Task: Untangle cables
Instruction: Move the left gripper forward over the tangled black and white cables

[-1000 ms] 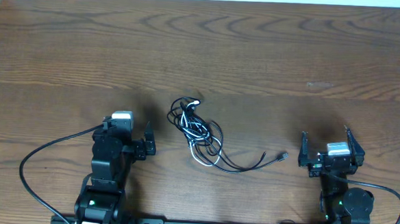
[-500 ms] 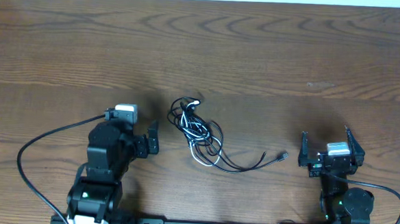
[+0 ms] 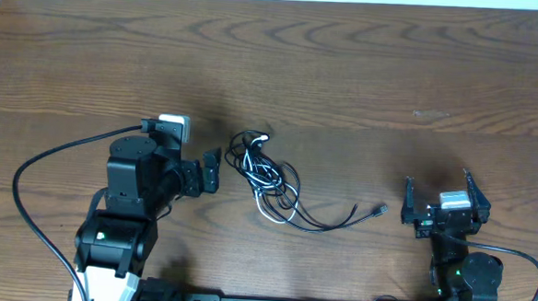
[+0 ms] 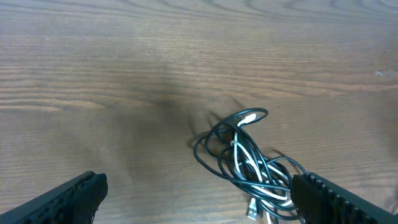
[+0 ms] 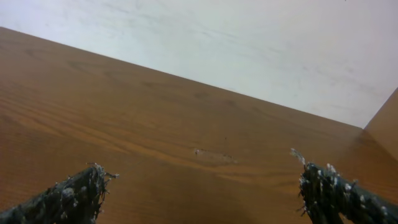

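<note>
The cables [image 3: 266, 178] lie in 1 loose knot near the middle of the desk [image 3: 347, 72], a little toward the robot's side: thin black cords wound with 1 white cord, in overlapping loops. From the lower part of the knot 2 slack black ends trail to the robot's right, each ending in a small plug, and a pale connector shows at the far tip of the bundle. The left gripper [image 3: 211, 170] sits just beside the knot on its left and is turned sideways toward it, with the arm behind it angled in from the near edge. Its jaws stand spread wide and grasp nothing. In the left wrist view its 2 black fingers [image 4: 68, 196] rise from the bottom corners, and the bundle lies ahead of them, nearer the right-hand one and apart from both. The right gripper [image 3: 438, 181] is near the loose plugs but clear of them. Its arm is folded low by the near edge and points toward the far side, jaws likewise fully apart and empty. The right wrist view shows rough, pale-flecked black fingers [image 5: 68, 199], with bare wood between them. The desk is dark brown wood with broad, wavy grain and 1 small pale scuff [image 3: 428, 113] on the right half. A plain white wall [image 5: 249, 50] rises behind its far edge.
</note>
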`<action>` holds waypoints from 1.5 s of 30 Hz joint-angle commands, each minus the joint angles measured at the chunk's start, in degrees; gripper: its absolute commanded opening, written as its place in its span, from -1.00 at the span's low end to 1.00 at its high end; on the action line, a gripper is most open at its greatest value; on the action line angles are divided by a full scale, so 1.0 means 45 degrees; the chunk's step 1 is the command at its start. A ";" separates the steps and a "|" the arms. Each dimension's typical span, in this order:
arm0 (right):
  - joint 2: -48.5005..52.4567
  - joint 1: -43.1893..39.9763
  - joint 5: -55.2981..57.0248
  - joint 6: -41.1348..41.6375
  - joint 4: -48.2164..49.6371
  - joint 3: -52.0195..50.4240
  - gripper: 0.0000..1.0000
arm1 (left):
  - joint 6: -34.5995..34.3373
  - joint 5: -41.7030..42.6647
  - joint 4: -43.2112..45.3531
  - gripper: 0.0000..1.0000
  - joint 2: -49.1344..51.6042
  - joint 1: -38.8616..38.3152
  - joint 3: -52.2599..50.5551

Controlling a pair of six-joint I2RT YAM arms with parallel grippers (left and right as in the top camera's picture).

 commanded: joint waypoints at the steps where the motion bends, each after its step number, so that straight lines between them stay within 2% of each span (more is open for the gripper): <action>1: -0.0087 0.0063 -0.0151 0.0024 -0.0039 -0.0019 0.98 | -0.0160 0.0243 -0.0126 1.00 0.0073 -0.0049 0.0238; 22: -0.0087 0.0063 -0.0151 0.0024 -0.0039 -0.0019 0.99 | -0.0165 0.0257 -0.0121 1.00 0.0194 -0.0049 0.0238; 28: -0.0087 0.0063 -0.0151 0.0024 -0.0039 -0.0024 0.99 | -0.0160 0.0398 -0.0146 1.00 0.1112 -0.0049 0.0355; 32: -0.0087 0.0063 -0.0151 0.0024 -0.0039 -0.0019 0.98 | -0.0160 0.1447 -0.0272 1.00 0.2045 -0.0073 0.0991; 42: -0.0087 0.0063 -0.0151 0.0024 -0.0039 -0.0019 0.98 | -0.0165 0.1438 -0.1559 1.00 0.4167 -0.1802 0.2565; 45: -0.0087 0.0063 -0.0151 0.0024 -0.0039 -0.0019 0.99 | -0.0665 0.0568 -0.1676 1.00 0.4624 -0.2336 0.2574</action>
